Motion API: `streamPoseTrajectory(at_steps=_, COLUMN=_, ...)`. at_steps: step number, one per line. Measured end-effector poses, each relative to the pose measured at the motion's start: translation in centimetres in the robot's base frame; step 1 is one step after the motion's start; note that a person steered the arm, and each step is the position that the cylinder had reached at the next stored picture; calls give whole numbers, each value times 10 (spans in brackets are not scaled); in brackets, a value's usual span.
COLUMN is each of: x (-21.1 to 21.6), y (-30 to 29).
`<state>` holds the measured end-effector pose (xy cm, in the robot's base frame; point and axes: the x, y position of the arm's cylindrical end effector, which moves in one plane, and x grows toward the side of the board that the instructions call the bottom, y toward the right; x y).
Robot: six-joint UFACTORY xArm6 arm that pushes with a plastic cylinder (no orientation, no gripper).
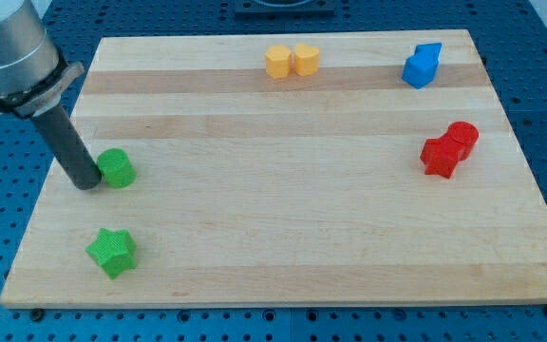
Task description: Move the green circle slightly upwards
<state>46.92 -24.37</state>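
Observation:
The green circle (117, 168) lies on the wooden board (283, 218) at the view's left. My tip (87, 182) rests on the board right against the circle's left side, touching or nearly touching it. The dark rod slants up from there to the view's top left corner. A green star (112, 252) lies below the circle, near the board's bottom left corner.
Two yellow blocks (292, 61) sit side by side at the board's top middle. A blue block (422, 66) sits at the top right. Two red blocks (450, 149) touch each other at the right edge.

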Motion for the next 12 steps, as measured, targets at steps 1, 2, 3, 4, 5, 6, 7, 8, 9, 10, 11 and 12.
streamPoseTrajectory(at_steps=1, x=-16, y=0)
streamPoseTrajectory(at_steps=2, x=10, y=-14)
streamPoseTrajectory(at_steps=3, x=50, y=-29)
streamPoseTrajectory(at_steps=4, x=83, y=-30)
streamPoseTrajectory(at_steps=5, x=68, y=15)
streamPoseTrajectory(at_steps=6, x=68, y=15)
streamPoseTrajectory(at_steps=7, x=41, y=15)
streamPoseTrajectory(at_steps=8, x=35, y=15)
streamPoseTrajectory(at_steps=9, x=21, y=29)
streamPoseTrajectory(at_steps=10, x=17, y=30)
streamPoseTrajectory(at_steps=11, x=0, y=30)
streamPoseTrajectory(at_steps=12, x=-2, y=30)
